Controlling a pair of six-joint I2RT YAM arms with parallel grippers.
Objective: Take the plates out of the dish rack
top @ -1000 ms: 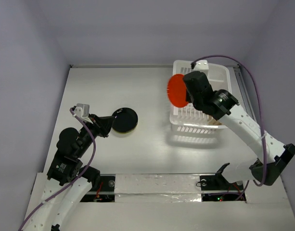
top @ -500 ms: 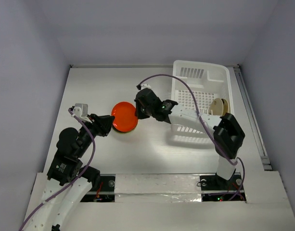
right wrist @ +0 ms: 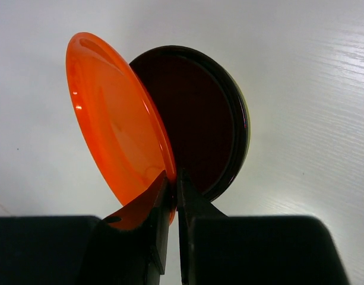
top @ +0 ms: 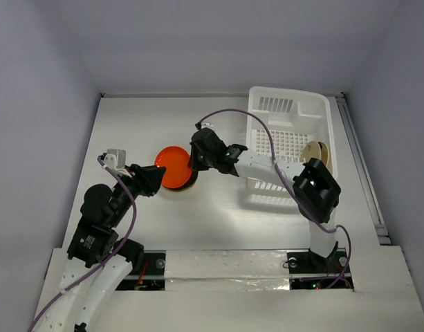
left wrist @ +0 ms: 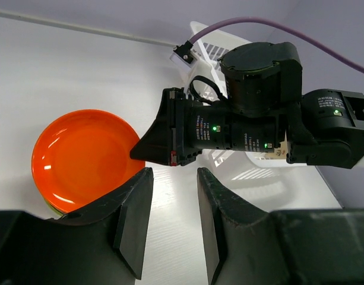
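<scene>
An orange-red plate point(top: 173, 174) is pinched at its rim by my right gripper point(top: 191, 166), which is shut on it. In the right wrist view the orange-red plate point(right wrist: 113, 133) tilts over a dark plate point(right wrist: 202, 119) lying on the table, with a lime green rim just under it; the gripper point(right wrist: 173, 178) clamps the plate's near edge. My left gripper point(top: 153, 178) is open and empty beside the stack's left side; its view shows the orange-red plate point(left wrist: 81, 157) and the right gripper point(left wrist: 170, 139) ahead of its fingers point(left wrist: 137, 202). A tan plate point(top: 314, 153) stands in the white dish rack point(top: 292, 109).
The dish rack stands at the back right, with its slotted wall in the left wrist view point(left wrist: 210, 52). The right arm's purple cable point(top: 232, 114) arcs over the rack's left side. The table's back edge meets the wall behind.
My right arm carried the orange-red plate from the rack leftward and down onto the dark plate stack. In the last half second it settled a little further left. The left arm barely moved.
</scene>
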